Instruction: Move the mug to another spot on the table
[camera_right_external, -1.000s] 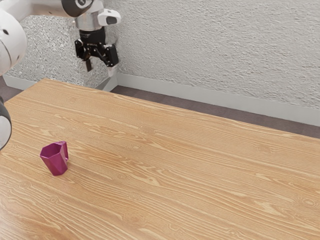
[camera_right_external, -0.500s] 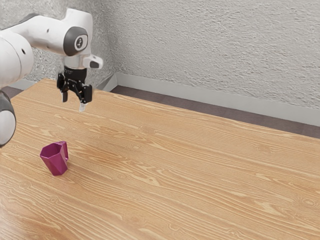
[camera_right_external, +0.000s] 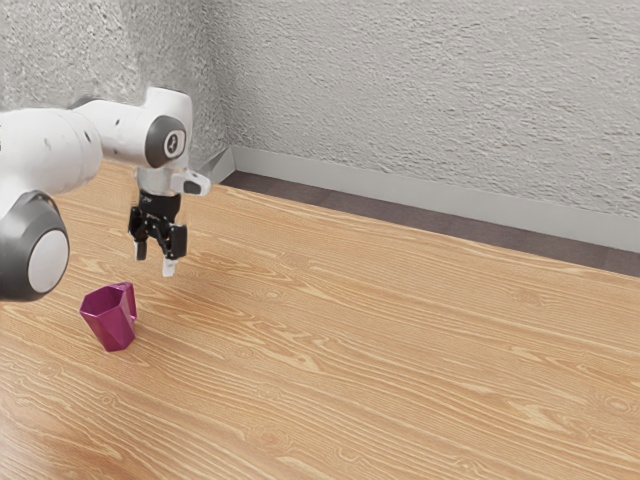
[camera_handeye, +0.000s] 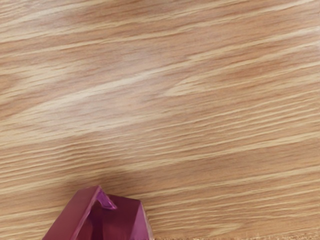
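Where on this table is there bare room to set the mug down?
Almost everywhere. The table is bare from the mug to the exterior view's right edge and back to its far edge by the wall. Only the mug's corner is taken, with the open gripper hanging close by.

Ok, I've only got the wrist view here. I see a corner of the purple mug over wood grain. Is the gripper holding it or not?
Observer: No. In the exterior view the gripper hangs above the table, open, with nothing between its fingers.
Operator: Where's the mug from it?
Observer: The mug sits lower and toward the exterior view's left of the gripper, apart from it.
Operator: Is it upright?
Observer: Yes, it stands on its base with its mouth up, near the exterior view's left end of the table.
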